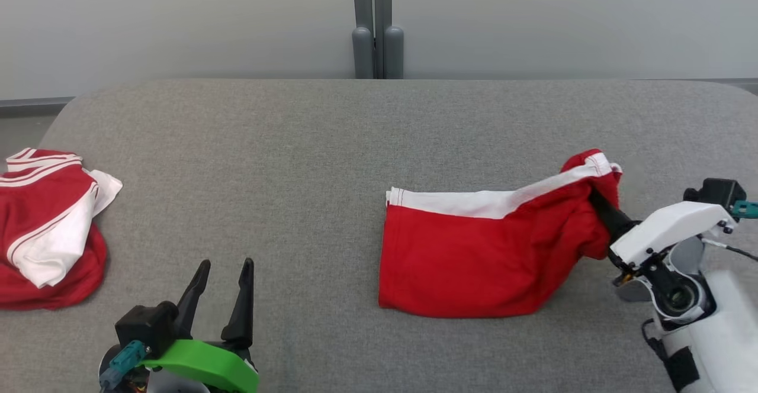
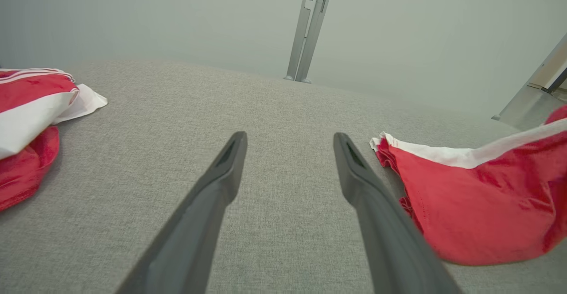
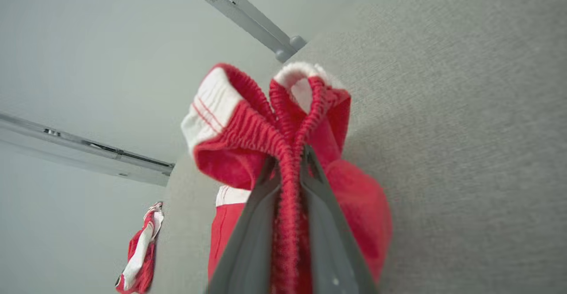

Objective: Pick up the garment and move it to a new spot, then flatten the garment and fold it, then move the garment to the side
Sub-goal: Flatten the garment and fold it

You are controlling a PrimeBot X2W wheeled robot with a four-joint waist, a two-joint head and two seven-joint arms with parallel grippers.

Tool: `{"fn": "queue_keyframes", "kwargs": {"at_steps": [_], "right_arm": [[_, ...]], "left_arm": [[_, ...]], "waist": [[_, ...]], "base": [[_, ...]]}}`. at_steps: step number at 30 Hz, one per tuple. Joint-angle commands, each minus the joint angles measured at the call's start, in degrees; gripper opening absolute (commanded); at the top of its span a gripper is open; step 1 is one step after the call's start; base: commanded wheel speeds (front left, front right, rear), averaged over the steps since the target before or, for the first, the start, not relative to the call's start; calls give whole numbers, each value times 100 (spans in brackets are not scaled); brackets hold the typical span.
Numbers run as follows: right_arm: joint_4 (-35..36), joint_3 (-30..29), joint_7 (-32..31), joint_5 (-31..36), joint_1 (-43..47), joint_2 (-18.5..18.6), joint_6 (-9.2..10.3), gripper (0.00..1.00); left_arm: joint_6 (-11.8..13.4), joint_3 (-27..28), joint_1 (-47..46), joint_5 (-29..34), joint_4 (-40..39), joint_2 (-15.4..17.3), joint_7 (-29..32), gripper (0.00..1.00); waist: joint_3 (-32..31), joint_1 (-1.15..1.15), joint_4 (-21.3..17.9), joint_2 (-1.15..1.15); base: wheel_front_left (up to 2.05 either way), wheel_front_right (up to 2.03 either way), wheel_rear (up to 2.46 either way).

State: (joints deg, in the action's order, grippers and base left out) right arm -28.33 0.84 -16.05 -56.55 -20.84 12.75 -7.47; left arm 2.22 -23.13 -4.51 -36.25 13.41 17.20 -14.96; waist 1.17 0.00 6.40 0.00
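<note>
With the right tool (image 3: 290, 156) clenched on the garment's (image 1: 474, 257) bunched edge and the left tool (image 1: 226, 263) released, a low, slow drag should spare the fold.

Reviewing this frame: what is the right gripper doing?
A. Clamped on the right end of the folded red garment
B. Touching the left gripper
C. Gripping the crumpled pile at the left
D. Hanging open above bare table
A: the right gripper is closed on bunched red cloth at the raised right end of the folded garment, while the crumpled pile lies apart at the far left.
</note>
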Motion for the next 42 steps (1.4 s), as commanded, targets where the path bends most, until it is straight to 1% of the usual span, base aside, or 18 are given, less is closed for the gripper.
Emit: {"fn": "queue_keyframes", "kwargs": {"at_steps": [1, 3, 7, 9, 13, 18, 27, 29, 30, 31, 33, 37, 42], "right_arm": [[92, -86, -21, -101, 41, -202, -4, 0], [176, -212, -64, -204, 34, -513, -4, 0], [210, -224, -123, -162, 5, -848, -4, 0], [129, -150, -152, -133, -14, -924, -4, 0], [-93, -5, -210, -166, -107, -971, -4, 0], [-479, 357, -153, -526, -304, -975, -4, 0], [-1297, 1045, 90, -706, -733, -977, -4, 0], [-1443, 1163, 112, -665, -808, -977, -4, 42], [-1514, 1232, 121, -639, -839, -976, -4, 72], [-1545, 1285, 122, -613, -858, -978, -4, 100], [-1581, 1390, 58, -653, -902, -975, -4, 100], [-1471, 1535, 15, -443, -969, -977, -4, 100], [-950, 1446, -15, -156, -849, -870, -4, 100]], "left_arm": [[-18, -2, -50, 6, 23, 4, -14, 100], [-21, -7, -93, 6, 41, -1, -10, 100], [-44, -25, -168, -2, 92, -32, -3, 100], [-62, -36, -180, -7, 135, -53, -5, 100], [-110, -66, -240, 5, 227, -109, -10, 100], [-131, -75, -293, 22, 296, -184, -18, 100], [-188, -15, -320, 61, 430, -288, -25, 100], [-194, 2, -303, 72, 458, -298, -27, 100], [-200, 14, -283, 73, 472, -301, -26, 100], [-204, 23, -259, 74, 480, -302, -25, 100], [-206, 51, -207, 75, 492, -300, -23, 100], [-198, 104, -138, 99, 494, -269, -24, 100], [-177, 168, -60, 119, 464, -217, -24, 100]], "waist": [[27, 0, 71, 0], [58, 0, 154, 0], [119, 0, 360, 0], [138, 0, 472, 0], [172, 0, 680, 0], [236, 0, 870, 0], [273, 0, 984, 0], [256, 0, 964, 0], [237, 0, 944, 0], [217, 0, 924, 0], [174, 0, 867, 0], [76, 0, 726, 0], [-40, 0, 500, 0]], "base": [[0, 0, 0], [0, 0, 0], [0, 0, 0], [0, 0, 0], [0, 0, 0], [0, 0, 0], [0, 0, 0], [0, 0, 0], [0, 0, 0], [0, 0, 0], [0, 0, 0], [0, 0, 0], [0, 0, 0]]}}
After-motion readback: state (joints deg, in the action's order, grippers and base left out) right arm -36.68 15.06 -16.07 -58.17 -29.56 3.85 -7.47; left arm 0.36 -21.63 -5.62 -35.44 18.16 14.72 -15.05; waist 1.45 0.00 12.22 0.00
